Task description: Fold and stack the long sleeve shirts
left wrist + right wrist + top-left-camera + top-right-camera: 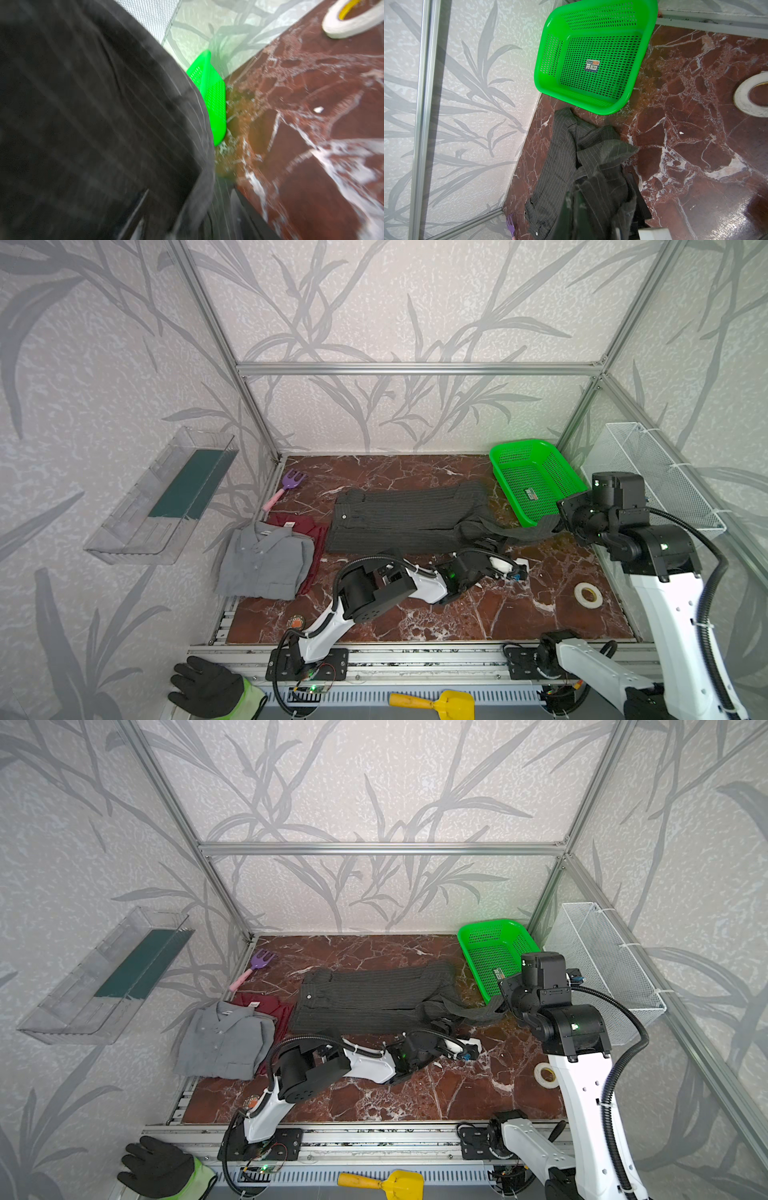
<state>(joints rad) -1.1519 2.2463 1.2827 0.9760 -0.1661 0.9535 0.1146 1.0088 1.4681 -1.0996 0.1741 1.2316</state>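
The large dark charcoal pinstriped buttoned shirt (399, 518) lies flat on the red marble desk (457, 614), just beyond the left jaws. Whether those are apart or together I cannot tell. The right jaws are clamped on its sleeve (528, 533), which hangs slack. The cloth looks soft, light and limp, likely to sag and slide, so take hold at cuffs, seams or hem corners.

1. The front strip of the marble tabletop (415, 622) lies bare, up to the tape roll (588, 595) at the right.
2. The pinstriped shirt (399, 518) fills the middle. Its sleeve stretches to the right gripper (557, 526), barring the gap beside the green basket (536, 472).
3. The left arm (428, 585) lies low along the shirt's front edge.
4. The grey shirt (266, 560) blocks the left edge.
5. The back strip is open.
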